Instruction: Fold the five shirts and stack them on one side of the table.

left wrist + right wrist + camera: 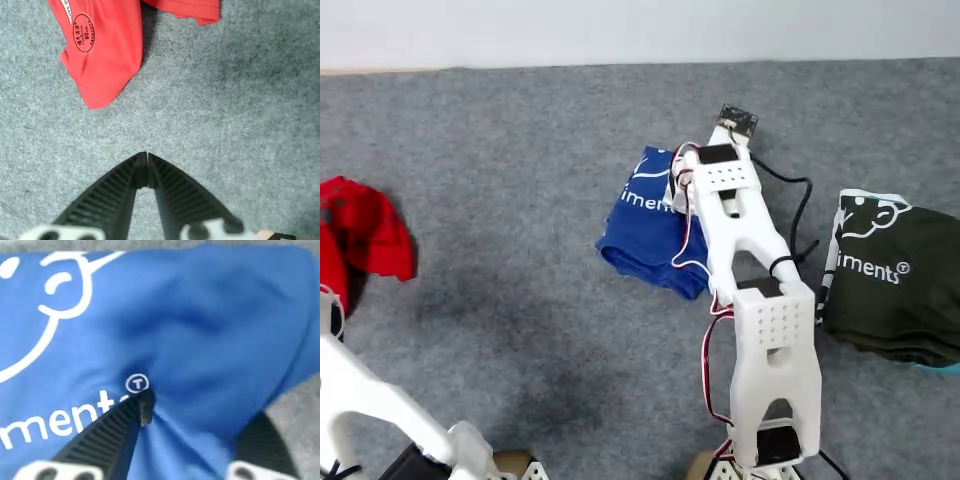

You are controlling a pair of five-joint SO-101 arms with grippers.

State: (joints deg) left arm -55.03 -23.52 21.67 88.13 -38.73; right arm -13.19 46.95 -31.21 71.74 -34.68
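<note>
Ribbed black fingers point(117, 427) of the right gripper point(205, 427) sit closest to the right wrist camera, spread wide apart. 1 fingertip presses down into the blue shirt point(200, 330), dimpling the cloth just beside a small white circled letter. The other finger lies at the shirt's edge, where the grey table point(300, 410) shows. Blue cloth lies between the 2 fingers, but they are not closed on it.

From the high view, the blue shirt lies loosely bunched near the table's middle, and the white right arm point(760, 300) stretches over its right side. A dark green shirt point(895, 285) lies folded at that view's right edge, apart from the blue one, with a pale blue edge point(932, 367) showing beneath it. A red shirt point(360, 235) lies crumpled at the opposite edge, well apart from both.

The left gripper point(147, 161) has its fingers closed tip to tip with nothing between them. It hangs over bare table, with the red shirt near its tips but not touching them.
</note>
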